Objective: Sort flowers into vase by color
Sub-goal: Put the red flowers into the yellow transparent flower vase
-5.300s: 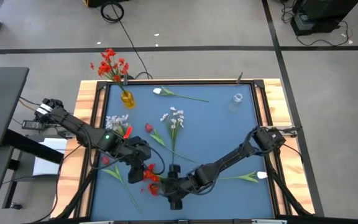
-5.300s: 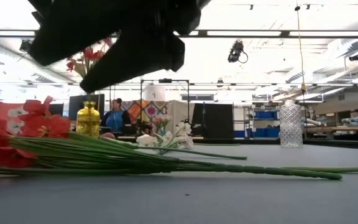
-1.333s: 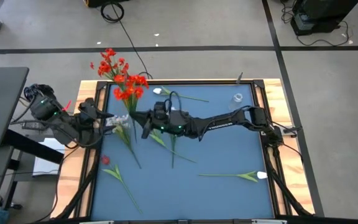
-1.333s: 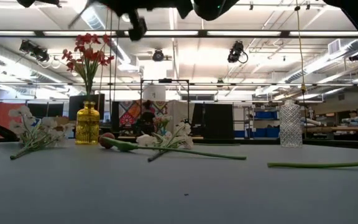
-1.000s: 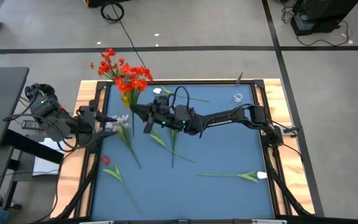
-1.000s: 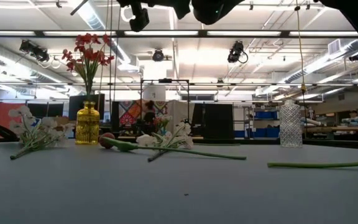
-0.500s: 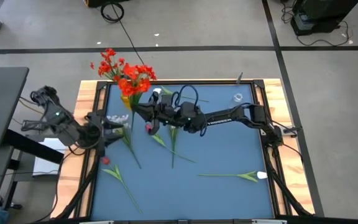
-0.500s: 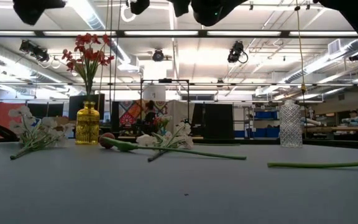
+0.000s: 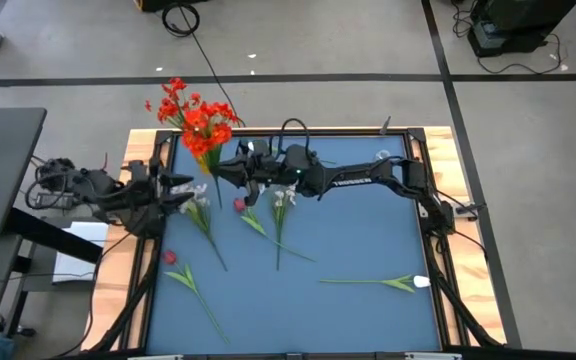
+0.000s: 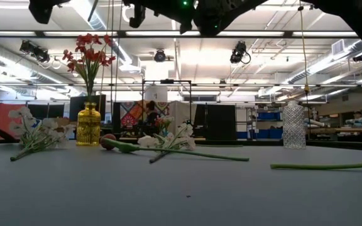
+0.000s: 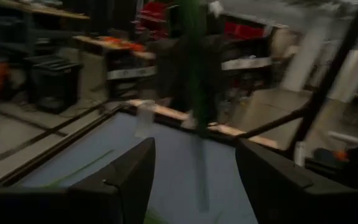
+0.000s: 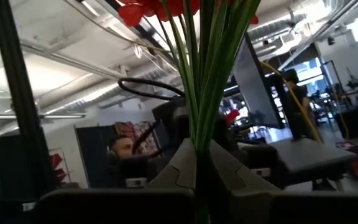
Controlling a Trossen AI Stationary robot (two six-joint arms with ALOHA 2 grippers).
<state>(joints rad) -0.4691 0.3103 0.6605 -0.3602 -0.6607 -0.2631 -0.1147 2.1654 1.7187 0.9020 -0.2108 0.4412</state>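
Observation:
My right gripper is high over the table's far left, shut on a bunch of red flowers. The bunch is beside the red flowers that stand in the yellow vase. My left gripper is open and empty at the table's left edge, above the white flowers that lie on the table. A clear glass vase stands at the far right. More flowers lie on the table: a white bunch, a red bloom, a pink one and a white one. My right gripper pinches the bundle of green stems between its two fingers. The fingers come about level from the table's right and lie across the stems. The red blooms stand above the fingers. The bunch is lifted clear of the table.
Wooden rails run along the table's left and right sides. A long green stem lies at the near right. The blue surface between the flowers is bare. People and shelves show in the room behind.
My right gripper has carried the red bunch toward the table's far left, to just over the yellow vase, still shut on the stems. My left arm has risen and drawn back toward the table's left edge, with its gripper now by the white flowers.

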